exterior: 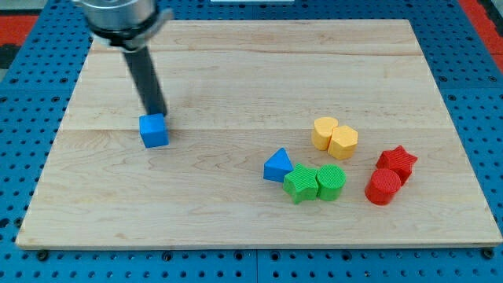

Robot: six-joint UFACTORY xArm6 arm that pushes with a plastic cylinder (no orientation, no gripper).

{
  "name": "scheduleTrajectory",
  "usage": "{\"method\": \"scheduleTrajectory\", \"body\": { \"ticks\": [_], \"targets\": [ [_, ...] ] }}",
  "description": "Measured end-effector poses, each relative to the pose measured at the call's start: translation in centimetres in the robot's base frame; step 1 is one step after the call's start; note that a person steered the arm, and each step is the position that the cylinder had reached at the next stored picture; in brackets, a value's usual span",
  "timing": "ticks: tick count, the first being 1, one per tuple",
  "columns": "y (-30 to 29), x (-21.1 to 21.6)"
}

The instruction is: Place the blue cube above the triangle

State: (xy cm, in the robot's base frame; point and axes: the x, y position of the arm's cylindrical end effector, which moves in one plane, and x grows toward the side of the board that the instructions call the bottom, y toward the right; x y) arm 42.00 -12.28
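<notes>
A blue cube [154, 130] lies on the wooden board [251, 86] at the view's left. A blue triangle [277, 166] lies right of the middle, well apart from the cube. My tip [159, 115] stands just above the cube's top right edge, touching or nearly touching it. The rod rises up and to the left out of the view's top.
A green star [300, 183] and a green cylinder [331, 182] sit right below the triangle's right side. Two yellow blocks [334, 137] lie above them. A red star [396, 162] and a red cylinder [383, 187] lie at the right.
</notes>
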Motion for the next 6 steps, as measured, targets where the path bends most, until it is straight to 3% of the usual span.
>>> {"method": "scheduleTrajectory", "body": {
  "ticks": [2,3,6],
  "targets": [
    [-4.0,-1.1],
    [-5.9,2.5],
    [10.5,3.6]
  ]
}}
